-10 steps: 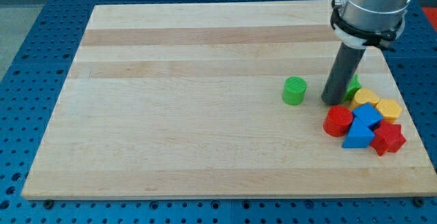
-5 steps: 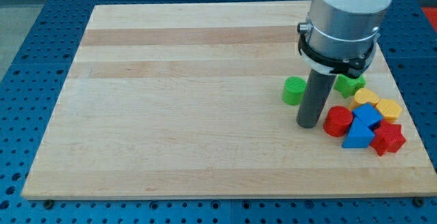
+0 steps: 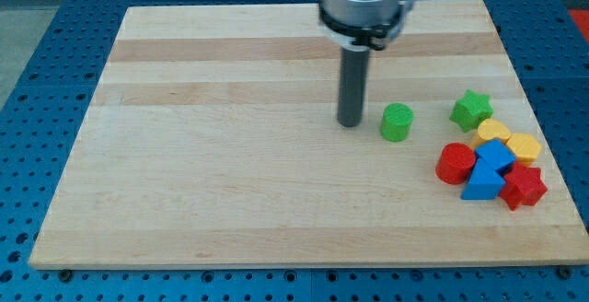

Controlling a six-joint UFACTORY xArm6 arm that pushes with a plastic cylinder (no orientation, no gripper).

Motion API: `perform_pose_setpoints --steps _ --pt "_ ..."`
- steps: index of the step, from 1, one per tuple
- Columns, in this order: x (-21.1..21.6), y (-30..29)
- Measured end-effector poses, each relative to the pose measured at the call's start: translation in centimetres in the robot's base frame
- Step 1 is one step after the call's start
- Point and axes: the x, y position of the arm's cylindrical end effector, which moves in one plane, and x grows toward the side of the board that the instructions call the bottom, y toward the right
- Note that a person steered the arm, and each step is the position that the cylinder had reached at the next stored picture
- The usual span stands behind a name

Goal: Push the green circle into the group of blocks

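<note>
Rod's tip (image 3: 350, 123), no end effector to clench, sits just left of small green circle block (image 3: 397, 121); block cluster (image 3: 492, 159) lies rightward

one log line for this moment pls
tip: left of green circle, apart | circle: outside group, left of green star | push: not started

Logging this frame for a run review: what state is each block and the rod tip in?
Green circle: upright, alone, apart from group.
Green star: flat, at group's top.
Red cylinder: upright, touching blue blocks.
My tip: on board, just left of green circle.
</note>
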Motion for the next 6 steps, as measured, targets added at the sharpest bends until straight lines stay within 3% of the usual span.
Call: perform_pose_setpoints --steps 1,4,6 --pt "0.0 0.1" --pt "1.4 9.8" --pt "1.8 10.8"
